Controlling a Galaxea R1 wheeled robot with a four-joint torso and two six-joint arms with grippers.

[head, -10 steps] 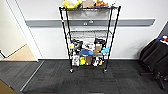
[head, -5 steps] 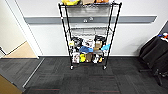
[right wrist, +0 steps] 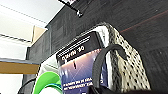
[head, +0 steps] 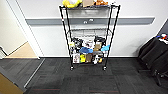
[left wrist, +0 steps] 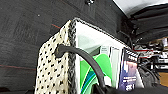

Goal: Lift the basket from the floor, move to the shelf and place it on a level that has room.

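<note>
Basket: woven beige-and-dark sides, pale rim, seen close in both wrist views (left wrist: 53,72), lifted clear of the carpet
Shelf: tall black wire rack (head: 88,37) against the white wall, straight ahead of the robot in the head view, well apart across open carpet
Level: second tier from the top (head: 88,30) looks bare, wall showing through; top tier carries plush toys and a box, lower two tiers crowded
Floor: dark carpet tiles (head: 95,80) with a thin red line running across, near the robot
Key relation: basket sits between the two arms, one dark loop handle on each end; left handle (left wrist: 82,58) by the left wrist, right handle (right wrist: 105,58) by the right wrist; long axis judged to run arm to arm, broadside to the rack
Nearer arm: neither, both equally close to the basket
Jaws: both closed, each holding the basket handle on its side
Contents: dark booklet (right wrist: 80,67) standing upright, green round item (left wrist: 96,70) beside it
Writing: white letters on the booklet, blurred, not readable
Brands: none legible
</note>
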